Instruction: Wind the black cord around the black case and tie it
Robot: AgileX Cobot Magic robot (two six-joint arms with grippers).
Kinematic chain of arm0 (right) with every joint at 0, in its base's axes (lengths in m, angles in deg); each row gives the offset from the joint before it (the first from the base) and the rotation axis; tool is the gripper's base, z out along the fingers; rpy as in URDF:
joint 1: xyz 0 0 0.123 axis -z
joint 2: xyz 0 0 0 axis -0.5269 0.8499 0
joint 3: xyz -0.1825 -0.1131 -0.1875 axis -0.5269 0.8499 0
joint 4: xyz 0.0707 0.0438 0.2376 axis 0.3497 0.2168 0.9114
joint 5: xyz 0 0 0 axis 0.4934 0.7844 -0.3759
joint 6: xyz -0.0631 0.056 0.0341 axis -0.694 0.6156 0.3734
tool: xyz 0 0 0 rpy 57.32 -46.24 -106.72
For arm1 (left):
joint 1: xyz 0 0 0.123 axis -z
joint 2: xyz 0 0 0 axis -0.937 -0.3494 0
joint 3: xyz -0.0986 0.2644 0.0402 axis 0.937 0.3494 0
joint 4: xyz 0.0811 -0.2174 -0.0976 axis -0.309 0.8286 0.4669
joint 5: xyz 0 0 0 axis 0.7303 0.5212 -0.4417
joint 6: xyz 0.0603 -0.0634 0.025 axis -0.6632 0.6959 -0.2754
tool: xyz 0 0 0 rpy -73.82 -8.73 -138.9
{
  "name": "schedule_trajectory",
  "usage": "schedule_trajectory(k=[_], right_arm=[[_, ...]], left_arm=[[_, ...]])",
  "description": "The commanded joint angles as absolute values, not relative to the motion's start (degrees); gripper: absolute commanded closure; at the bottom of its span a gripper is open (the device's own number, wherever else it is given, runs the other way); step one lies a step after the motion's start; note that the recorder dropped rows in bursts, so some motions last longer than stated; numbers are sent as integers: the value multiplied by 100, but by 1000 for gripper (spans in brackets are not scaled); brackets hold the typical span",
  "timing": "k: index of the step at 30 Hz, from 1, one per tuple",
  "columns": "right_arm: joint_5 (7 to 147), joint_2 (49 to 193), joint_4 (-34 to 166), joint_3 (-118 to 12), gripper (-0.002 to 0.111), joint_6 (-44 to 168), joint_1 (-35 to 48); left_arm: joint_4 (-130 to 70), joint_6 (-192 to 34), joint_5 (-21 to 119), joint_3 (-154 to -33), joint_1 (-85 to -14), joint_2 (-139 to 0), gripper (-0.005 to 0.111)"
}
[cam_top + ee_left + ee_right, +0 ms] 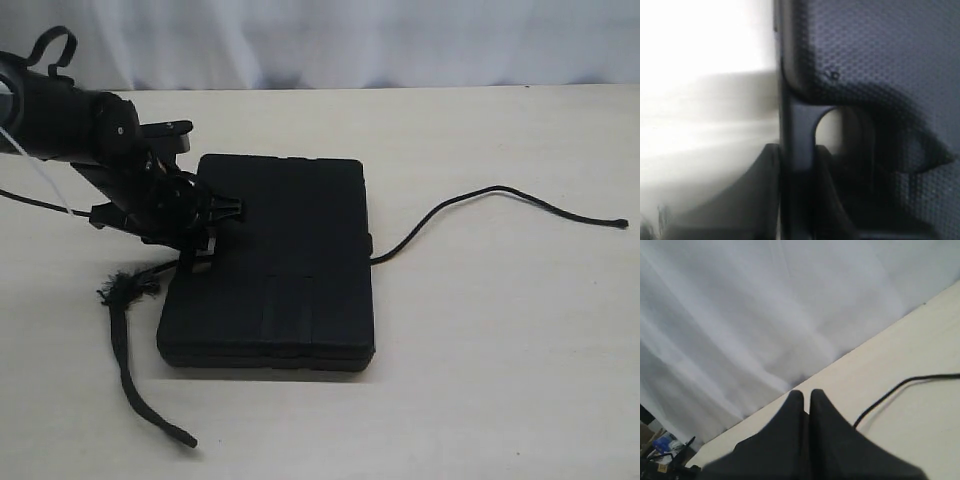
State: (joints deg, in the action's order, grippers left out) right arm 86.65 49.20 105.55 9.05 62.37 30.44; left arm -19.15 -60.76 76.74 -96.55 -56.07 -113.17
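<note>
The black case (300, 270) lies flat in the middle of the table. My left gripper (225, 212) is at its left edge, by the handle slot. In the left wrist view the fingers (771, 160) press on both sides of the handle bar of the case (880, 60), so my left gripper (796, 150) is shut on it. The black cord (470, 195) comes out from under the case's right edge and curves off to the right. Its frayed tuft (125, 285) and flat stretch lie left of the case. My right gripper (803, 394) is shut and holds nothing, high above the table and away from the cord (890, 392).
The table (480, 400) is pale beige, with a white curtain (350, 40) behind its far edge. The left arm (70, 120) reaches in from the upper left. The right arm does not show in the exterior view.
</note>
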Motion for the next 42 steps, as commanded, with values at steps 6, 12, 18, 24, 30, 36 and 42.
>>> schedule_trajectory(k=[6,12,18,24,30,36,42], right_arm=[[9841,5450,11897,-694,104,3289,3029],[11492,7525,14666,-930,104,-617,3029],[10924,9619,14765,-1442,104,-1241,2464],[7855,11369,11658,-2491,104,-430,-429],[5901,12407,13214,-2586,104,-2428,-1031],[2411,13009,15992,-2873,104,-5638,-1031],[3454,12773,16132,-2789,99,-5307,-1653]], left_arm=[[-1717,-6106,7701,-9681,-5586,-10954,107],[-1717,-6106,7795,-9681,-5599,-10441,107],[-1581,-6116,8294,-9945,-5894,-10301,107],[-1572,-6116,8603,-10212,-5894,-10301,107],[-1491,-6116,8838,-10398,-5894,-10301,107],[-1356,-6116,8758,-10425,-5894,-10301,107],[-805,-6116,8715,-10425,-5894,-10301,107]])
